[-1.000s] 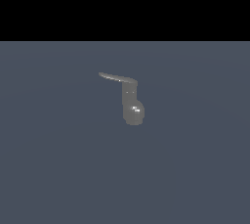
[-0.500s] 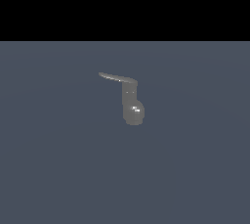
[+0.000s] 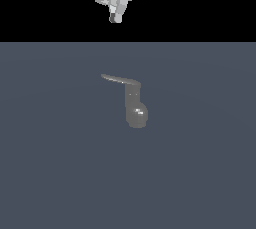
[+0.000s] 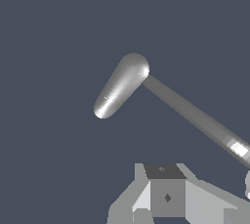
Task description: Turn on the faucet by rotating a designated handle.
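Jaws [image 3: 117,13] have just dropped into the top of the exterior view; a second ago no arm showed at all, half a second ago only a tip. So the approach has begun, with no contact yet. The fingers look close together and nothing sits between them, but whether they are fully pressed together I cannot tell: in the wrist view only one blocky grey finger [image 4: 166,196] shows at the frame edge. Nearest below them is the handle [image 3: 120,80], a thin flat lever sticking out from the faucet's top toward the exterior view's left; in the wrist view it appears as a rounded shiny paddle. It has not shifted. The jaws hang well above it, roughly over its free end. Further down is the faucet [image 3: 135,108], upright body on a glossy bulb base, standing on the grey surface [image 3: 60,173]. Judgement: early stage, descent toward the lever still needed before any push.
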Motion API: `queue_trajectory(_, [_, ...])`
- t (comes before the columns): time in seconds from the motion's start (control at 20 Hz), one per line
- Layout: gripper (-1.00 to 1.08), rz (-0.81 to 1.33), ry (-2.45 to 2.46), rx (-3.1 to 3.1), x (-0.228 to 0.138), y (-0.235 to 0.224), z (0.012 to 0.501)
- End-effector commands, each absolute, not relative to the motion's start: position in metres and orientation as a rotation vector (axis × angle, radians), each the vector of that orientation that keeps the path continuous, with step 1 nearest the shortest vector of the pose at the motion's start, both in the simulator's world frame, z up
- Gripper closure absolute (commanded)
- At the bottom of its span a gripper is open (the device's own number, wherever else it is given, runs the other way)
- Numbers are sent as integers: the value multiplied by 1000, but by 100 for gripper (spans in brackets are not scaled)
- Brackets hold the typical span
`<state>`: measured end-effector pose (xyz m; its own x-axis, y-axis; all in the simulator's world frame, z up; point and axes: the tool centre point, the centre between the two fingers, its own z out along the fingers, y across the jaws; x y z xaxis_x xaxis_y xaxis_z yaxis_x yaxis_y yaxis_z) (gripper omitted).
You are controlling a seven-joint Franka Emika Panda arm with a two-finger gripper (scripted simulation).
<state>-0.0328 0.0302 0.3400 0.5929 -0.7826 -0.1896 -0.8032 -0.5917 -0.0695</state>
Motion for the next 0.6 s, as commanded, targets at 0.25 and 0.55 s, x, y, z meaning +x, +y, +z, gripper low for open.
queue_trajectory(0.25, [108, 205, 1645, -2541, 8, 44, 287])
queue_trajectory(0.55, [108, 162, 1880, -2428, 36, 53, 244])
